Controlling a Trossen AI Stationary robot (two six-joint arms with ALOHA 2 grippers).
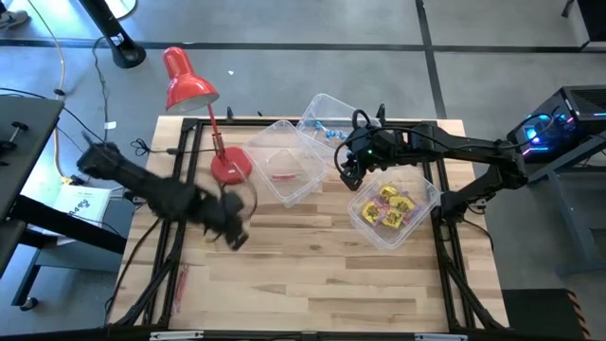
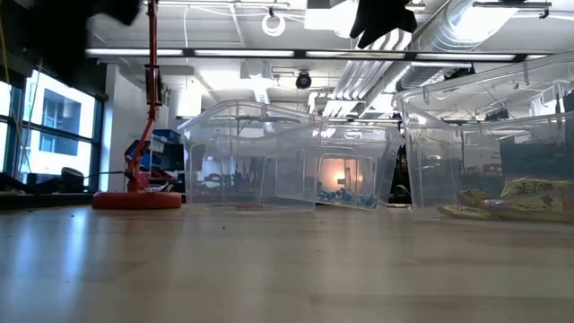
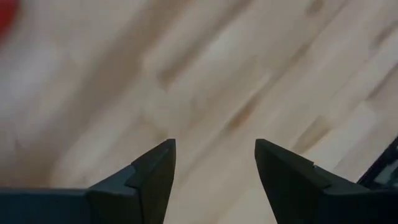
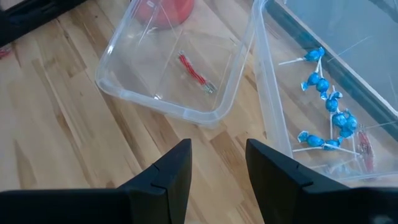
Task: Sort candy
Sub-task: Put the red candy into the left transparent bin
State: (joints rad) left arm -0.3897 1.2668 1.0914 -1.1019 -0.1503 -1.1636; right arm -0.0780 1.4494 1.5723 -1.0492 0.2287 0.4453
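Left gripper (image 1: 230, 230), jaws apart and empty, hovered nearer the red sticks (image 1: 179, 284) lying lengthwise on the worktop (image 1: 322, 275); right gripper (image 1: 348, 176) apart over bins.

A red desk lamp (image 1: 194, 104) stands upper left on the wooden worktop (image 1: 312, 275); three clear bins (image 1: 284, 161) sit upper right.

Wood counter (image 1: 312, 275) w/ red lamp (image 1: 194, 104) at back left, its base just beside 3 clear bins (image 1: 284, 161): middle one holds a red stick (image 1: 283, 175), back one blue candy (image 1: 329, 134), right one yellow packets (image 1: 391, 208). Left gripper (image 1: 232, 232) blurred over the counter's left-centre, near the lamp base. Right gripper (image 1: 350, 175) above the gap btwn the bins; more red sticks (image 1: 180, 282) lie at the counter's left edge.
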